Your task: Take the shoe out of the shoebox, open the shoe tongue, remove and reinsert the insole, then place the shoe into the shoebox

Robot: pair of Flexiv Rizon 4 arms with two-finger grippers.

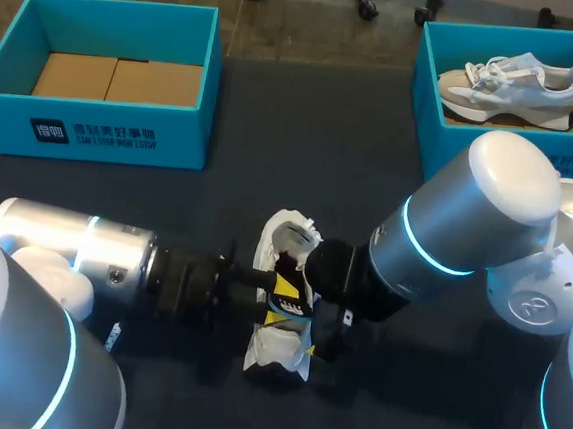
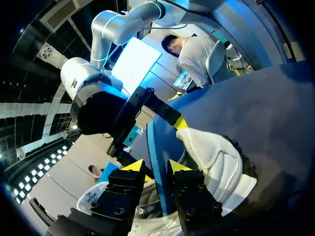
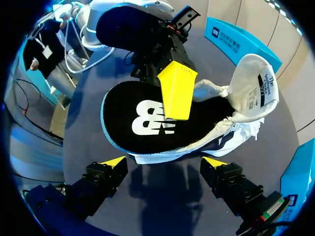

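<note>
the shoe (image 1: 280, 309) is lying on the desk (image 1: 217, 208). its insole (image 3: 142, 123), judged light and floppy, is being clamped at the edge by the left fingers (image 2: 132, 167); the right fingers (image 3: 114, 161) are being held apart.

1. In the head view the shoe (image 1: 276, 359) near the table's front edge is largely covered by the left arm (image 1: 112, 255) and right arm (image 1: 455, 239); its laces cannot be made out.
2. From the right wrist, the insole (image 3: 142, 123) hides the shoe's inside, and only one of the left fingers (image 3: 177, 91) shows, lying on top of it.
3. The box (image 1: 439, 138) at the table's far right corner is cut off by the picture's edge.
</note>
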